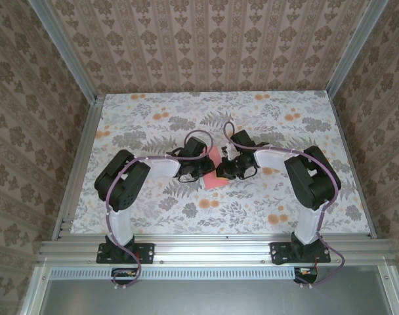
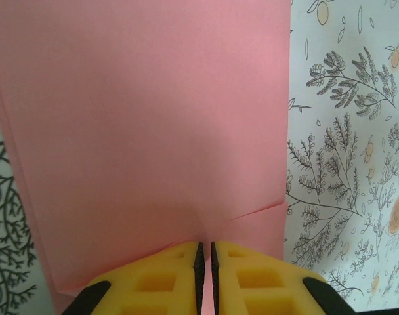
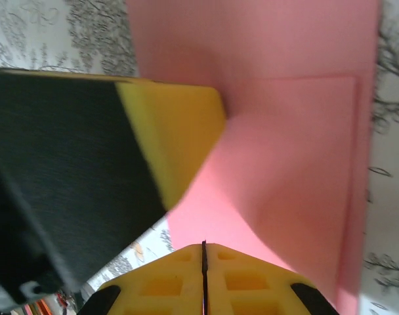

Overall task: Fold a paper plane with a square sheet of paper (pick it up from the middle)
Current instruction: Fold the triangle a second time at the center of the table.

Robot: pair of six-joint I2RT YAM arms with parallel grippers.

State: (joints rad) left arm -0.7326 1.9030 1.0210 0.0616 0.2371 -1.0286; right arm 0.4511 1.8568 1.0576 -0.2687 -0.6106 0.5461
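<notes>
1. Flat tabletop (image 1: 288, 205) under a cloth printed with grey leaves and orange flowers. Fenced by aluminium rails (image 1: 75, 170) at the sides and by patterned wallpaper panels (image 1: 206, 46) behind. Wide bare stretches to the left, to the right and on the far side.
2. Black-and-white left arm (image 1: 124, 184) and right arm (image 1: 311, 180). Both bent inward from bases at the near edge, wrists close together at mid-table.
3. Thin salmon-pink paper sheet (image 1: 214, 178), at the centre of the table between the two wrists. Partly folded, one layer lying over another, with a slanted crease close to the left fingertips. Bowed up off the cloth in the right wrist view rather than lying flat.
4. Left gripper (image 2: 205, 252), yellow fingers set to a hairline slit. Not yet closed on the sheet, fingertips at the fold, pink showing in the slit.
5. Right gripper (image 3: 203, 248), yellow fingers pressed together along a dark seam. Holds nothing, its tips over its own side of the same sheet. One yellow-and-black finger of the left gripper just beside it, against the paper.
6. Edges: one long straight side bordering the printed cloth, and a stepped double edge on the other side. Very little room between the two grippers, plenty outward on either side.
</notes>
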